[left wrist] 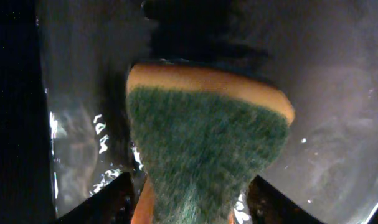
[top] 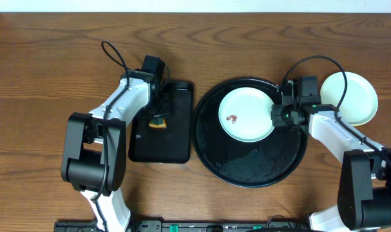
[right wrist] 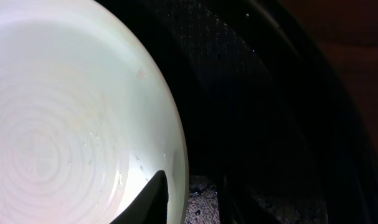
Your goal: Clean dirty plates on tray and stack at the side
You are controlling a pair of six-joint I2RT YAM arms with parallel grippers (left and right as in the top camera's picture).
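A mint-white plate (top: 247, 115) with a small reddish-brown smear lies in the upper part of the round black tray (top: 259, 169). My right gripper (top: 277, 116) is part open around this plate's right rim. In the right wrist view one finger (right wrist: 182, 183) lies on the plate's inner face (right wrist: 64, 112) and the other is lost in the dark over the tray (right wrist: 257, 93). Two more pale plates (top: 351, 96) sit stacked on the table to the right of the tray. My left gripper (top: 158, 115) is opening around a sponge.
The sponge (top: 158, 122), orange with a green scouring face (left wrist: 201, 137), lies between the open left fingers (left wrist: 189, 208) on the wet rectangular black tray (top: 163, 147) left of the round tray. Water drops lie on the round tray's floor.
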